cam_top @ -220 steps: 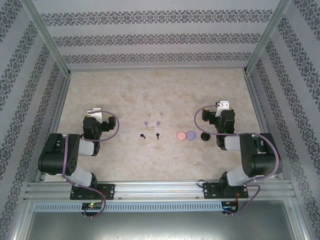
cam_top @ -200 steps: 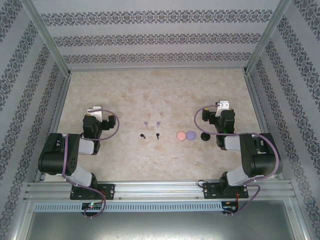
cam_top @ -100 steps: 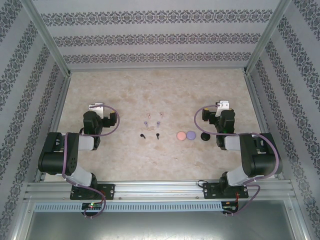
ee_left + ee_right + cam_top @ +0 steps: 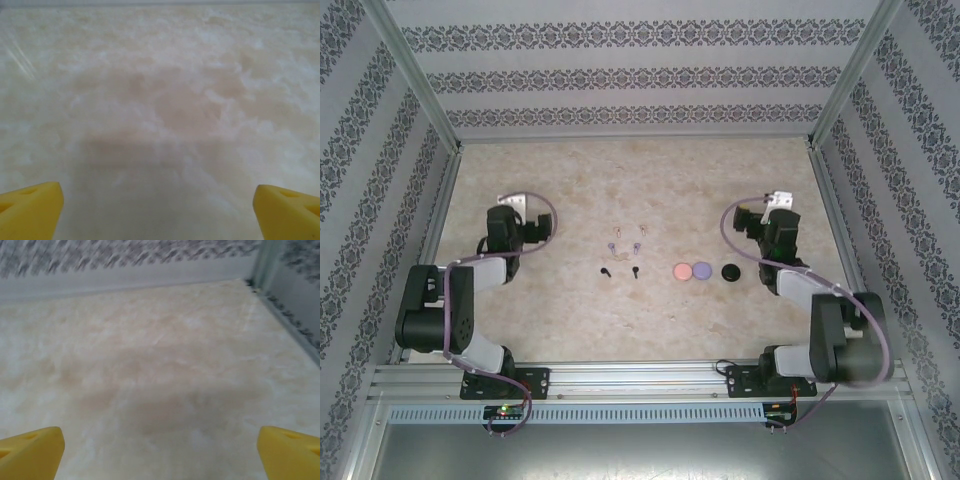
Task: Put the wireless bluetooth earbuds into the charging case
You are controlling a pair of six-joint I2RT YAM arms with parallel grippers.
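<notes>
My left claw (image 4: 157, 200) and right claw (image 4: 160, 440) are both spread wide and empty over bare table (image 4: 620, 180): nothing grabbed yet. The earbuds (image 4: 636, 246) lie in colour pairs right of left claw. Three round cases (image 4: 701, 269), lids maybe shut, sit left of right claw.

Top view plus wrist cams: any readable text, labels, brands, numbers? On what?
None readable.
Pink disc, purple disc, black disc: no marking visible, too small to tell.
Wallpaper: ornamental pattern, no lettering.
Small board below the left arm's base: too small to read.
</notes>
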